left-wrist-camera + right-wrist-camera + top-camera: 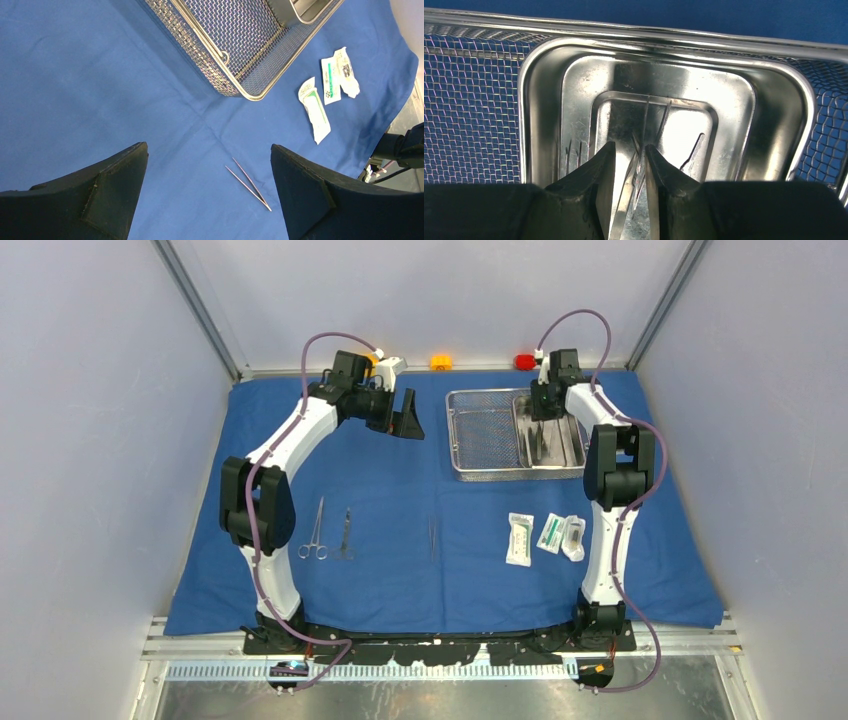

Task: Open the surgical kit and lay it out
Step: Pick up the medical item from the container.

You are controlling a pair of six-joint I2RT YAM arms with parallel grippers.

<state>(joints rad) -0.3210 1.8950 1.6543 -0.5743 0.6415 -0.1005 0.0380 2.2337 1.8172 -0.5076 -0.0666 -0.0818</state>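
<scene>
The blue cloth (400, 580) lies spread flat on the table. At the back right stands the wire-mesh basket (480, 430) with the steel tray (560, 445) inside it. My right gripper (630, 146) reaches down into the tray (539, 60); its jaws stand slightly apart, open, around a slim metal instrument (626, 195) lying on the tray floor. My left gripper (209, 146) hangs wide open and empty above the cloth. Laid out in a row are scissors (314, 535), forceps (345, 533), tweezers (248, 183) and three white packets (519, 538), (550, 532), (574, 538).
An orange block (441, 362) and a red block (524, 361) sit behind the cloth's far edge. Grey walls close in both sides. The basket's mesh lies open to the left of the tray.
</scene>
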